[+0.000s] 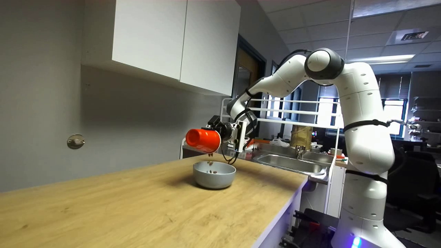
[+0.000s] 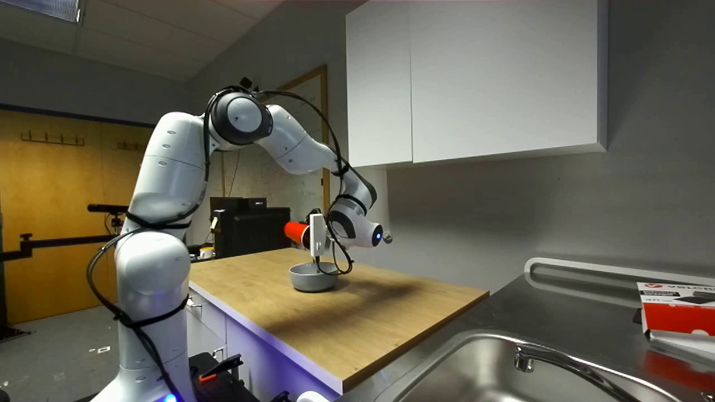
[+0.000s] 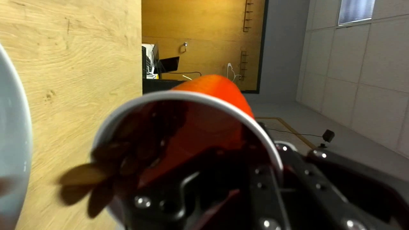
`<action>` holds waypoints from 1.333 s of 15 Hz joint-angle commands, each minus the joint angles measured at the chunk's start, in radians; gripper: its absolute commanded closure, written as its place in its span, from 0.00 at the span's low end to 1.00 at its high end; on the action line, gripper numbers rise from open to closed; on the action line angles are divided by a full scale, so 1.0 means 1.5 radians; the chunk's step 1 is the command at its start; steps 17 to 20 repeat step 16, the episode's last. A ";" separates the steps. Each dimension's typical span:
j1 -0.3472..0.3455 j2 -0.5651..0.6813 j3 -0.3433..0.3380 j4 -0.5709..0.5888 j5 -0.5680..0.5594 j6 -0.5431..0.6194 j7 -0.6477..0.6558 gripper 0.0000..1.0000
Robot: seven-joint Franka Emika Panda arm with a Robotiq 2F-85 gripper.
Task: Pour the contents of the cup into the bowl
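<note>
Red cup (image 1: pixel 202 140): axis nearly level, mouth dipping.
Grey bowl (image 1: pixel 213 181): directly below that mouth, apart; brown pieces (image 3: pixel 82 174) falling in.
Jaws: grasping the cup.

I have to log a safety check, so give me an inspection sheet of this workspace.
Surface: flat pale wood-grain countertop, small dark knots visible.
Job's things: tapered red plastic cup tipped sideways above a shallow round grey-blue bowl, bowl material unclear; small brown pieces spilling from the cup's mouth, more inside it. Bowl upright on the countertop.
Clutter: flat red-and-white box, apparently cardboard, beside the shiny metal sink.
Black mechanical hand: gripping the cup near its rim; exact finger placement too dark to tell.
Thin black cables: strapped along the white jointed arm; one loop hangs close to the bowl, contact unclear.
Surroundings: white box-shaped wall cabinet above the countertop.
</note>
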 commanded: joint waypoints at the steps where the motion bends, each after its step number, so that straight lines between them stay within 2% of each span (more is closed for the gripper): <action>1: -0.007 0.014 -0.006 0.023 0.020 -0.037 0.032 0.98; 8: -0.015 0.021 -0.016 0.024 0.031 -0.077 0.031 0.98; 20: -0.009 0.019 -0.018 0.032 0.019 -0.078 0.031 0.98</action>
